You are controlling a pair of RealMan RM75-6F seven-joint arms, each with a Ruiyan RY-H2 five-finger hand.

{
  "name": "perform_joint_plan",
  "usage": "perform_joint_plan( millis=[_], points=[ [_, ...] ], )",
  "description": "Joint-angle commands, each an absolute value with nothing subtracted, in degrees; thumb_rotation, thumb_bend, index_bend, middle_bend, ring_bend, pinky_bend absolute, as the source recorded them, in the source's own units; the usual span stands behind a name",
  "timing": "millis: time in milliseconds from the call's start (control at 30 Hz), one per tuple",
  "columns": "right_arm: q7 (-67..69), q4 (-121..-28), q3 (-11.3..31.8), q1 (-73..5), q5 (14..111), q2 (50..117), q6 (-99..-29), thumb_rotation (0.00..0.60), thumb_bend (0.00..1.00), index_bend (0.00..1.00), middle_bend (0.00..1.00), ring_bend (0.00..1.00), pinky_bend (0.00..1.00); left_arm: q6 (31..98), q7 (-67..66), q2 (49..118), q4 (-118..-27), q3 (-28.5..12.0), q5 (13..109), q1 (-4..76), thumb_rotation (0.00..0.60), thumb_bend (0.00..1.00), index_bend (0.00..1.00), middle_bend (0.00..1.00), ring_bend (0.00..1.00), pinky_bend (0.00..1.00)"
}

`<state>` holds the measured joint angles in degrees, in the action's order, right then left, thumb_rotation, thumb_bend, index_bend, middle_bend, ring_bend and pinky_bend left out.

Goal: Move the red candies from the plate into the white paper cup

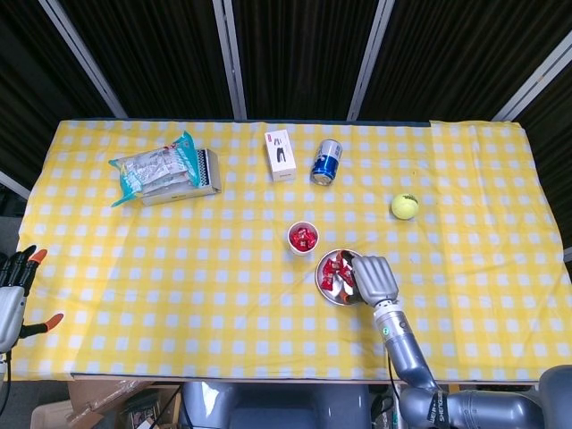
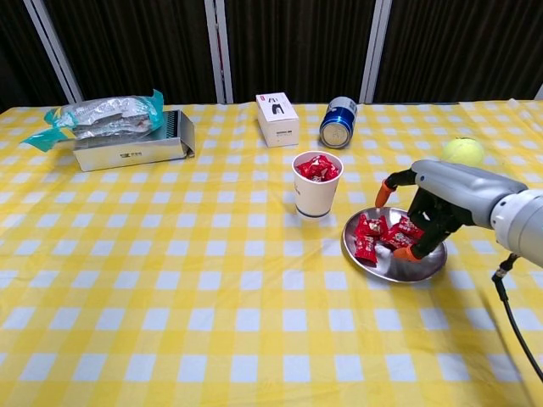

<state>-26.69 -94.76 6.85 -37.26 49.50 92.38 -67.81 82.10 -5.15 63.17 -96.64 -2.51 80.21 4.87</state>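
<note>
Now the right robot hand [image 2: 424, 216] sits low over the plate [image 2: 424, 270], fingers curled down among the red candies [image 2: 373, 233], orange fingertips [image 2: 405, 253] touching or just above the wrappers. Whether it has actually pinched one I cannot tell; the fingers hide the contact in both views. From overhead, the back of that robot hand [image 1: 375, 279] covers the right part of the plate [image 1: 323, 284], with candies [image 1: 334, 271] showing at its left edge.

Just to the upper left of the plate stands the cup [image 2: 315, 185], upright, apart from the plate, with red candies [image 2: 317, 169] heaped inside up to the rim. The overhead view shows the cup [image 1: 303, 238] the same way, red inside.

Far off at the left edge of the table [image 1: 179, 295], the left robot hand [image 1: 16, 284] reaches in over the cloth, fingers spread and holding nothing.

Further back on the yellow checked cloth: a blue can [image 2: 338, 123] lying on its side, a small white box [image 2: 277, 118] beside it, a long box with a foil bag [image 2: 102, 116] resting on top at the left, and a tennis ball [image 2: 462, 150] off to the right.
</note>
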Motion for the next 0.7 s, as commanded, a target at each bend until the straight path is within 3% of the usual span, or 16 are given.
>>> perform_joint_plan(
  millis=[33,400,700],
  points=[
    [-27.0,-93.2,7.0,-37.4,48.8,93.5,-66.7,0.600,0.26,0.32,0.87,0.85,0.95,82.0,-5.1,63.1,-96.6,-2.5,80.1,4.9,0.600,0.07,0.00,0.00,0.00,0.00],
    [-26.5,-88.5,8.4,-38.1,47.4,95.8,-63.0,0.600,0.26,0.32,0.86,0.85,0.95,81.8,-4.8,63.0,-96.5,-2.6,79.8,4.9,0.600,0.07,0.00,0.00,0.00,0.00],
    [-26.2,-85.5,9.0,-38.4,46.7,97.0,-61.1,0.600,0.26,0.40,0.87,0.85,0.95,81.3,-4.9,63.0,-96.5,-2.6,79.4,5.0,0.600,0.07,0.00,0.00,0.00,0.00]
  ],
)
